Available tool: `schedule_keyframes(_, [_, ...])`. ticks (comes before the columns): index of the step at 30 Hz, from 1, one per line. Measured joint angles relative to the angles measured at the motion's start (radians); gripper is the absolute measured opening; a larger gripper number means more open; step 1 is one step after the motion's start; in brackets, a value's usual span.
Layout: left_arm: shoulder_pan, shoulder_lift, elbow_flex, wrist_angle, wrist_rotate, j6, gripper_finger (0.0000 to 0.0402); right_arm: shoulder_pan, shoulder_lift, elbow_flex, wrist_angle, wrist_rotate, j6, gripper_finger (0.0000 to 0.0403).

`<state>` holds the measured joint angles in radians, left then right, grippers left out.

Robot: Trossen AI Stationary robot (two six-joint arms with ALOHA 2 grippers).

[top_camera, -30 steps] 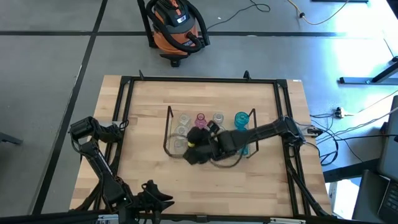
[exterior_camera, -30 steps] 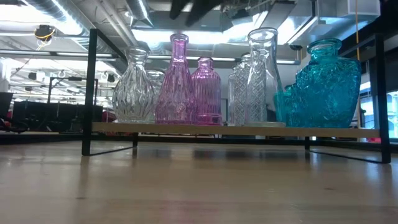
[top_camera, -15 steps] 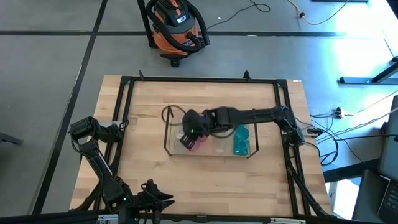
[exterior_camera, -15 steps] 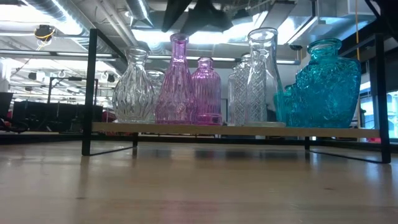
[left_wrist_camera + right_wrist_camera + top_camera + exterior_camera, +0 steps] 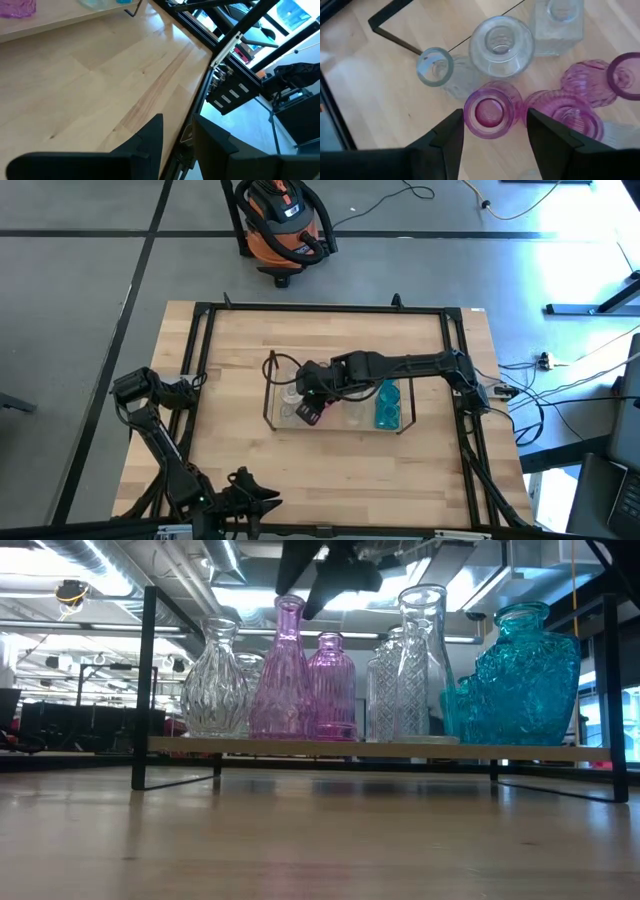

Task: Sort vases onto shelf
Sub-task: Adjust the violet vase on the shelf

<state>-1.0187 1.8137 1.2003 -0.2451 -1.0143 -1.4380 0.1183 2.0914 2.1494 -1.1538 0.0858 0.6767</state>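
The shelf (image 5: pixel 270 392) stands mid-table and holds several vases on its wooden base (image 5: pixel 380 748): a clear one (image 5: pixel 215 680), a tall pink one (image 5: pixel 286 670), a shorter pink one (image 5: pixel 332 685), clear ones (image 5: pixel 405 680) and a teal one (image 5: pixel 525 675). My right gripper (image 5: pixel 494 137) is open above the shelf's left half. Its fingers stand on either side of a pink vase's mouth (image 5: pixel 492 110) without visibly touching it. My left gripper (image 5: pixel 181 131) waits open and empty at the table's near edge.
More pink vases (image 5: pixel 565 114) and clear vases (image 5: pixel 502 45) crowd close around the one under my right gripper. A black frame (image 5: pixel 205 350) edges the table. Bare wood (image 5: pixel 330 470) lies on the near side of the shelf. An orange vacuum (image 5: pixel 285 225) stands on the floor beyond.
My right gripper has stayed over the vases and has turned. In the low view its fingers now reach down beside the tall pink vase's mouth. The vases have kept their places.
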Motion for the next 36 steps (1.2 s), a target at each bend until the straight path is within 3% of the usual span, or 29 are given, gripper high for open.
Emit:
schedule_keyframes(21, [0.004,0.000,0.000,0.032,0.001,0.008,0.0094,-0.001,0.063,0.000,0.033,-0.049,-0.030,0.0185])
schedule_keyframes(36, [0.004,0.000,0.000,0.032,0.001,0.008,0.0094,0.000,0.064,0.000,0.008,-0.071,-0.032,0.0059])
